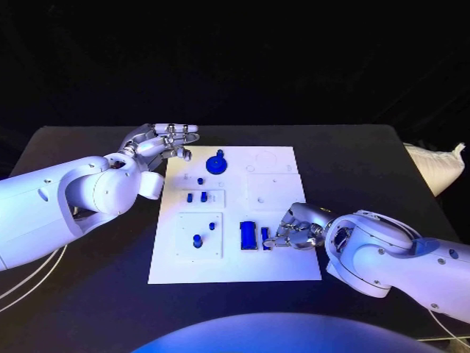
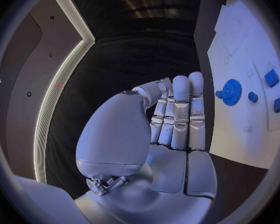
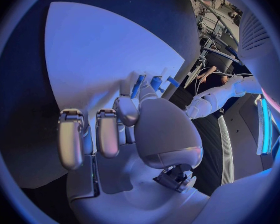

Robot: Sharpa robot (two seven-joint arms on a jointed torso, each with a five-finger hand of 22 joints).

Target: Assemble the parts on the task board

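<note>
the left robot hand (image 1: 160, 140) hovers over the black worktop (image 1: 76, 154) just off the far left corner of the flat white rectangular task board (image 1: 287, 265), fingers straight and close together, holding nothing. on the board lie a round blue gear-like part (image 1: 215, 163) near that corner, small blue pegs (image 1: 196, 197) in a square recess at mid-board, and a blue rectangular block (image 1: 248, 234) nearer the front. beside that block, the right robot hand (image 1: 293, 229) pinches a slim blue part (image 1: 265, 237) with curled fingers.
</note>
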